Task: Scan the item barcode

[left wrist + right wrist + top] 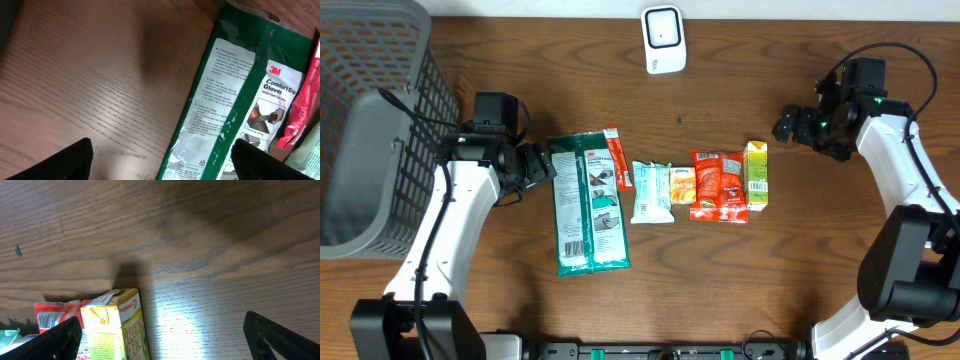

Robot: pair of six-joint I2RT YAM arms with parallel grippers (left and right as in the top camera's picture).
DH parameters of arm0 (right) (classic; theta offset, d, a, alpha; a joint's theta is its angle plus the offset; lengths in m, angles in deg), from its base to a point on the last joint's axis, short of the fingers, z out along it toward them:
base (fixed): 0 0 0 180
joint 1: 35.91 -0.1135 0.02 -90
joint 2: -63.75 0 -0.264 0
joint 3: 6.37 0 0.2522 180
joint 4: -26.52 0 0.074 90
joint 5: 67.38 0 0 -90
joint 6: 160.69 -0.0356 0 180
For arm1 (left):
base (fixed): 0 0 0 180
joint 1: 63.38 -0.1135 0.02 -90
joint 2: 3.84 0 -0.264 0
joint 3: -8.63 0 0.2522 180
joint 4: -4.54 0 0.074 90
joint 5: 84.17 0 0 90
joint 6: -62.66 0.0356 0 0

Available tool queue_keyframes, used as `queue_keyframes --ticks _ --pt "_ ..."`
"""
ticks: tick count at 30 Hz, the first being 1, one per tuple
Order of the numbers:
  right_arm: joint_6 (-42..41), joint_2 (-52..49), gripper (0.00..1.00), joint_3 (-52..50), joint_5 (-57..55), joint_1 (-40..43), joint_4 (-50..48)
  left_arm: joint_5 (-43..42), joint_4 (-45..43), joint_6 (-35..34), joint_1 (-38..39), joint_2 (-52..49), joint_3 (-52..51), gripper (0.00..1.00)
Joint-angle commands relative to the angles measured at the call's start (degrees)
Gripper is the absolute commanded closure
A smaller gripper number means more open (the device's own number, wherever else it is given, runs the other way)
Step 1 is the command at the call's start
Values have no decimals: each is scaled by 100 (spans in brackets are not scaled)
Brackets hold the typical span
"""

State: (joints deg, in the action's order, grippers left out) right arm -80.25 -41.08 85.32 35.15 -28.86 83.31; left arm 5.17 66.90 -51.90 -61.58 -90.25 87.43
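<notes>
Left gripper (540, 166): arm bent forward, jaws spread, empty, beside the flat green plastic glove packet (588, 205) at its 10 o'clock.
Right gripper (788, 125): arm angled inward, jaws apart, empty, at 1 o'clock of the yellow cardboard carton (756, 176).
White boxy scanner (663, 39): 12 o'clock.

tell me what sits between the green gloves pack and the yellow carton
Overhead view, going from the gloves pack to the yellow carton: a slim red packet, a pale tissue pack, a small orange packet, a red snack packet.
</notes>
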Motion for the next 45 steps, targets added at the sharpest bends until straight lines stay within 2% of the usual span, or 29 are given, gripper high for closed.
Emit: queue_keyframes --ticks 1,9,14,16,17,18,19,21,25,28,33,35,39,45 --pt "44 155 1 -11 -26 15 7 74 22 52 -13 4 46 10" --pt "22 155 1 -11 4 13 -24 74 22 52 -13 4 46 11" --pt "-107 155 1 -7 772 15 249 74 22 52 -13 4 46 11" --pt "-109 192 28 9 745 28 278 74 22 50 -13 4 46 10" --pt "-114 245 46 17 754 46 286 74 22 52 -13 4 46 10" --pt "-114 280 69 44 748 52 319 74 22 52 -13 4 46 11" --pt "-111 343 86 111 743 52 398 74 22 52 -13 4 46 11" --pt "-109 501 95 337 743 50 643 74 22 52 -13 4 46 11" --pt "-109 787 92 951 745 -9 1412 74 22 52 -13 4 46 10" --pt "-107 918 83 1530 748 -214 2122 74 22 52 -13 4 46 10" --pt "83 1045 51 1777 743 -901 2500 74 22 52 -13 4 46 10" --pt "109 1043 47 1764 743 -1290 2549 74 22 52 -13 4 46 10" --pt "103 992 45 1602 673 -2124 2470 74 22 52 -13 4 46 10" --pt "-376 802 43 1158 -227 -3158 1923 74 22 52 -13 4 46 10"
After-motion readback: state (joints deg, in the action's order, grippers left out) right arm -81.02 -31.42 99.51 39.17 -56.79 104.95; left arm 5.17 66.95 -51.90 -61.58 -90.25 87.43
